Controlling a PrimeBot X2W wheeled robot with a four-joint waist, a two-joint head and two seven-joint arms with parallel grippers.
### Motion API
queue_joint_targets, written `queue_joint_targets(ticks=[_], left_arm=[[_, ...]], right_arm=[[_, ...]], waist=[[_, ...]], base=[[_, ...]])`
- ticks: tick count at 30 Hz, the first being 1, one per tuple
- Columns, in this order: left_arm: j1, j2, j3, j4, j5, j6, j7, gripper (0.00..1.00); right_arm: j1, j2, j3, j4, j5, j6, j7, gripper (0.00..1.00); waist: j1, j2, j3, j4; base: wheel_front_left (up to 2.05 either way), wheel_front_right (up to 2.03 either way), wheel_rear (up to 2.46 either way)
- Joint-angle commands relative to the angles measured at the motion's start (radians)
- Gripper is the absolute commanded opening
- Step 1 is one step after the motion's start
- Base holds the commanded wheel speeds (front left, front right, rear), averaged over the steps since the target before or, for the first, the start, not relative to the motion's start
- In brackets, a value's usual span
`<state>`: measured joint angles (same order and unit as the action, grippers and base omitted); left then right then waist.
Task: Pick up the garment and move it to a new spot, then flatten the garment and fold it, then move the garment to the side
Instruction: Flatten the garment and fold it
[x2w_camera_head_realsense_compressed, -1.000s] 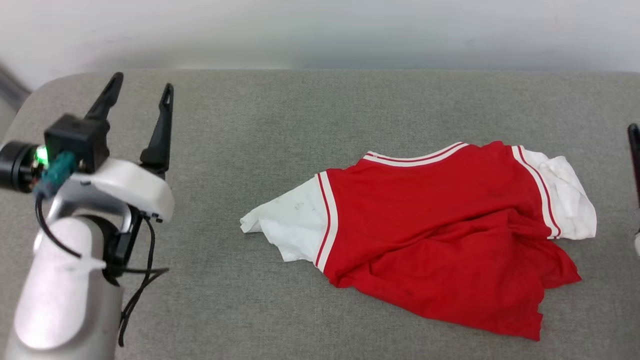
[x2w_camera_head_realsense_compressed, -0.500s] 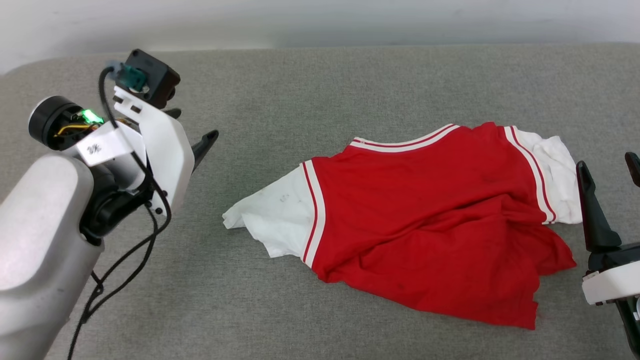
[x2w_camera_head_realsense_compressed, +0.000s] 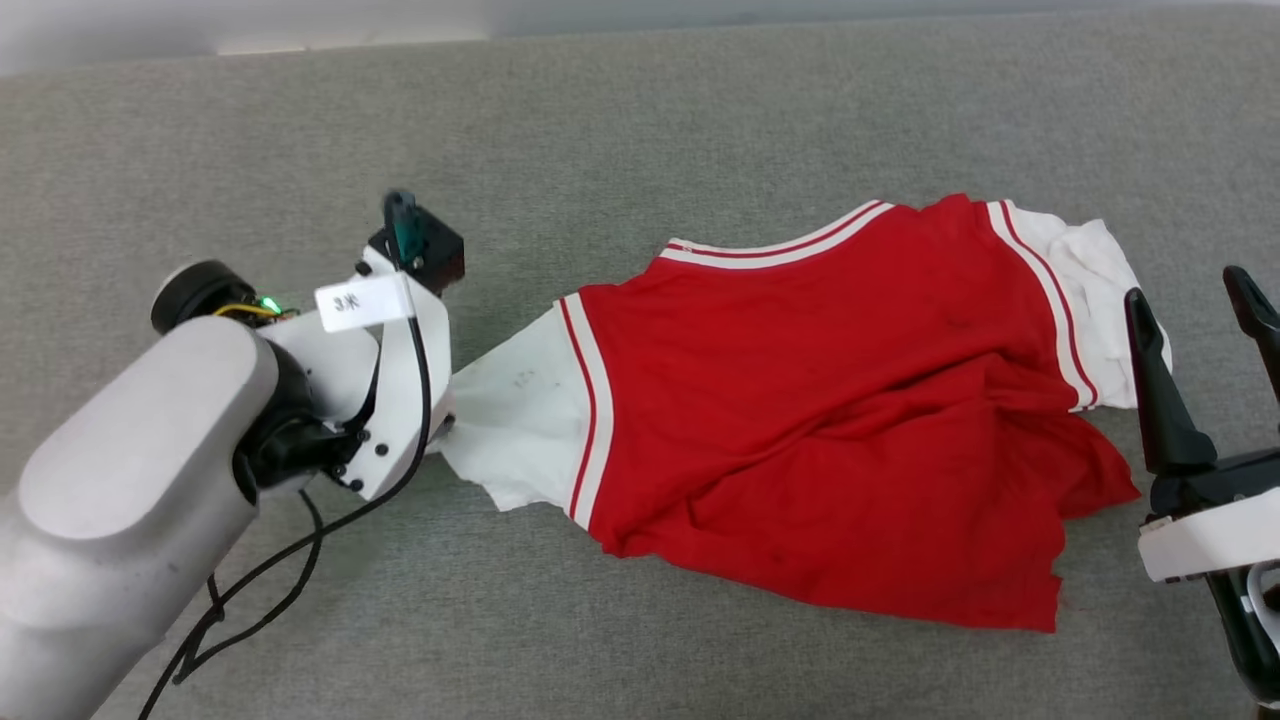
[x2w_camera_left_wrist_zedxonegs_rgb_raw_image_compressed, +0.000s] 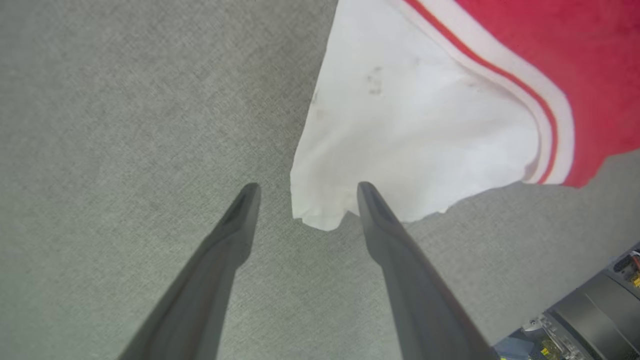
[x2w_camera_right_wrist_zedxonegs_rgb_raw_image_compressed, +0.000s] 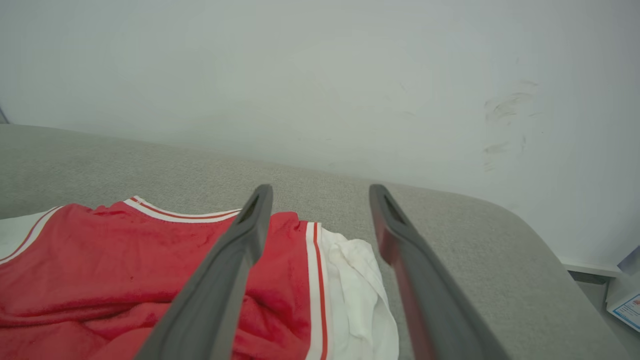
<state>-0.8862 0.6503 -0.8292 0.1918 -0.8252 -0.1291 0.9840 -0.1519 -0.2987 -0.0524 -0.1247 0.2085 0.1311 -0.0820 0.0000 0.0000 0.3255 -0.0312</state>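
The garment (x2w_camera_head_realsense_compressed: 830, 420), a red T-shirt with white striped sleeves, lies rumpled on the grey padded surface (x2w_camera_head_realsense_compressed: 700, 130). My left wrist (x2w_camera_head_realsense_compressed: 400, 380) hangs over the tip of its left sleeve (x2w_camera_head_realsense_compressed: 510, 420) and hides the fingers there. In the left wrist view my left gripper (x2w_camera_left_wrist_zedxonegs_rgb_raw_image_compressed: 307, 187) is open, pointing down, with the sleeve's (x2w_camera_left_wrist_zedxonegs_rgb_raw_image_compressed: 415, 135) corner lying between the two fingertips. My right gripper (x2w_camera_head_realsense_compressed: 1195, 310) stands open just right of the right sleeve (x2w_camera_head_realsense_compressed: 1090, 290), apart from it. In the right wrist view the right gripper (x2w_camera_right_wrist_zedxonegs_rgb_raw_image_compressed: 321, 187) is beside the garment (x2w_camera_right_wrist_zedxonegs_rgb_raw_image_compressed: 100, 260), nothing between its fingers.
A pale wall (x2w_camera_right_wrist_zedxonegs_rgb_raw_image_compressed: 320, 75) rises behind the grey surface. The surface's rounded right end (x2w_camera_right_wrist_zedxonegs_rgb_raw_image_compressed: 525, 235) drops off beside my right gripper, with a white box corner (x2w_camera_right_wrist_zedxonegs_rgb_raw_image_compressed: 625, 305) beyond it. A black cable (x2w_camera_head_realsense_compressed: 260, 580) hangs from my left arm.
The head camera has tilted down. My left gripper has swung from the far left, fingers up, over to the left sleeve's tip. My right gripper has come in beside the right sleeve.
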Motion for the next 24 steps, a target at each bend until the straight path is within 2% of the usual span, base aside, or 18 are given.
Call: queue_joint_targets(ticks=[1,6,11,12,13,19,24], left_arm=[[-0.013,0.011,-0.023,0.014,-0.005,0.000,0.005,1.00],[-0.012,0.038,-0.122,0.071,-0.016,0.000,-0.008,1.00],[0.017,0.038,-0.206,0.125,-0.046,0.000,-0.042,1.00],[0.017,0.035,-0.218,0.130,-0.051,0.000,-0.052,0.87],[0.012,0.032,-0.226,0.133,-0.053,0.001,-0.068,0.00],[-0.033,0.045,-0.248,0.128,-0.072,0.001,-0.162,0.00],[-0.064,0.069,-0.234,0.099,-0.076,0.001,-0.260,0.00]], right_arm=[[-0.018,0.006,0.006,0.004,-0.006,-0.001,-0.006,1.00],[-0.038,0.015,0.023,0.016,-0.009,-0.001,-0.020,1.00],[-0.044,0.018,0.023,0.018,-0.015,-0.001,-0.022,1.00],[-0.045,0.018,0.021,0.017,-0.018,-0.001,-0.019,1.00],[-0.047,0.016,0.018,0.015,-0.020,-0.001,-0.016,1.00],[-0.081,-0.041,0.001,0.004,-0.024,-0.001,0.004,1.00],[-0.157,-0.162,-0.010,-0.015,-0.003,-0.001,0.082,1.00]], waist=[[0.0000,0.0000,0.015,-0.015],[0.0000,0.0000,0.041,-0.039],[0.0000,0.0000,0.055,-0.046],[0.0000,0.0000,0.055,-0.045],[0.0000,0.0000,0.054,-0.043],[0.0000,0.0000,0.025,-0.019],[0.0000,0.0000,-0.003,0.013]], base=[[0.00,0.00,0.00],[0.00,0.00,0.00],[0.00,0.00,0.00],[0.00,0.00,0.00],[0.00,0.00,0.00],[0.00,0.00,0.00],[0.00,0.00,0.00]])
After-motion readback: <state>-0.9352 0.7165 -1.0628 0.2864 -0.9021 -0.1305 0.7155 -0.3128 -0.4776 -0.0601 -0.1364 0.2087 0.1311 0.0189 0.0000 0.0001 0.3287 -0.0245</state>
